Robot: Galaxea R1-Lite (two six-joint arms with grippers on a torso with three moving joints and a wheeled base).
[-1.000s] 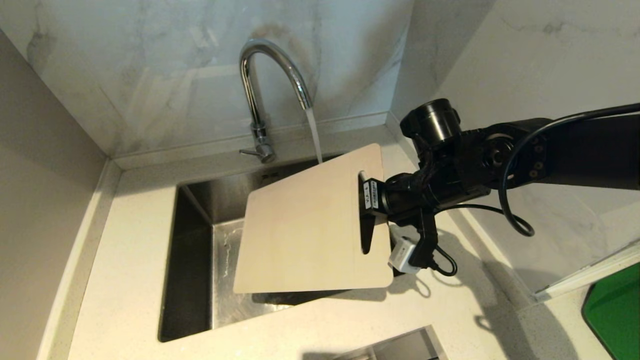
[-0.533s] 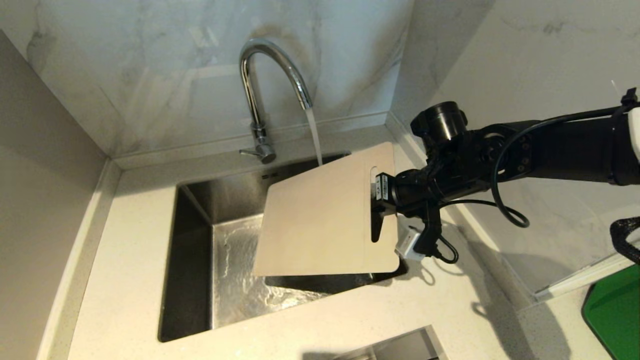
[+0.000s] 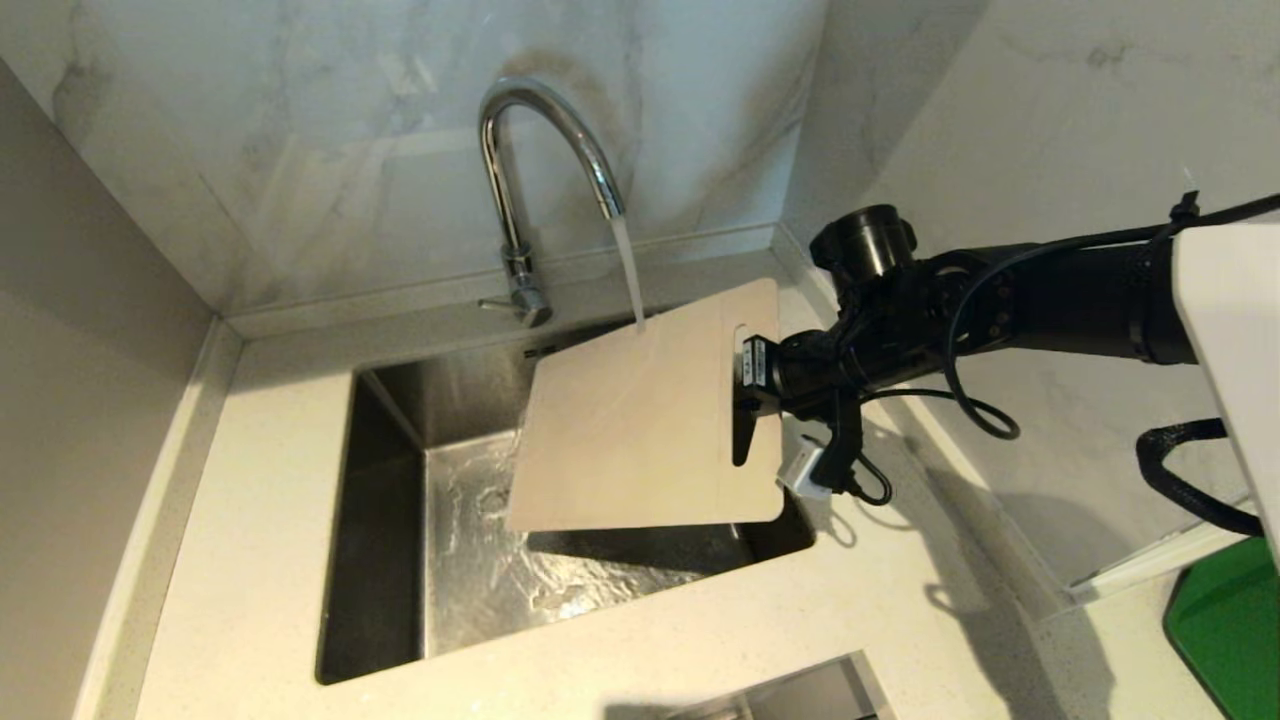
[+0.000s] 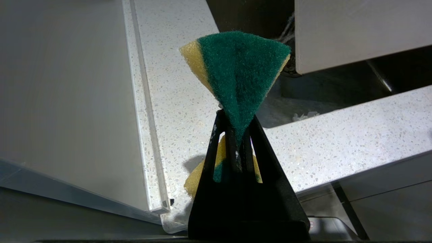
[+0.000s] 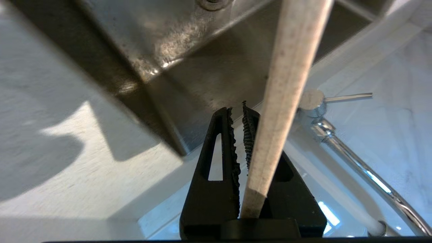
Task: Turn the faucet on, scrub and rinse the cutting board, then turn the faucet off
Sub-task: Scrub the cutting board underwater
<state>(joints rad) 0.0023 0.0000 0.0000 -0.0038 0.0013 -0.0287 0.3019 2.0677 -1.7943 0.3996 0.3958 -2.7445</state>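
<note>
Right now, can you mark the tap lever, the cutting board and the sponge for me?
tap lever [image 3: 495, 304], head view, on the thin handle at the tap's base.
cutting board [image 3: 620, 440], head view, on the middle of its flat face.
sponge [image 4: 239, 71], left wrist view, on the green scrubbing side.

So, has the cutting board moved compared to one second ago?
Yes. The cutting board, gripped by the right hand, has shifted right and toward the faucet; the water now lands on its face.

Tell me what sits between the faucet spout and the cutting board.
Only a running stream of water: in the head view it falls from the faucet spout onto the top edge of the cutting board, held tilted over the sink by the right gripper.
</note>
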